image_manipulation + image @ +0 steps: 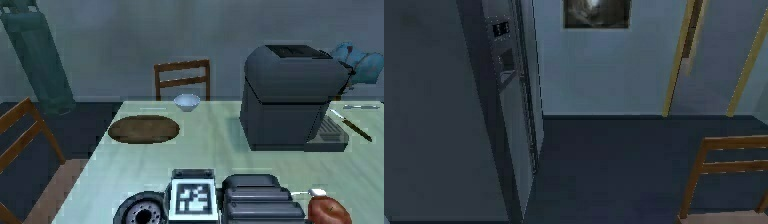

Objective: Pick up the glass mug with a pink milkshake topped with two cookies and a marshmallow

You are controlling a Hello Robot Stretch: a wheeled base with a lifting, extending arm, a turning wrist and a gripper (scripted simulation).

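Reddish blob point(326, 210), white-tipped, on the worktop point(215, 140) right of my fingers point(143, 211), may be the mug. Fingers' state: I cannot tell. I'm locating; next, confirm and line up.

- Two wooden chairs: far chair point(183, 70) at twelve o'clock of the surface point(130, 172), near chair point(22, 112) at nine.
- One pale bowl point(186, 101), twelve o'clock.
- One brown mat point(145, 129), eleven o'clock.
- One dark boxy machine point(290, 95), two o'clock.
- One refrigerator point(444, 110).
- One framed picture point(596, 12).
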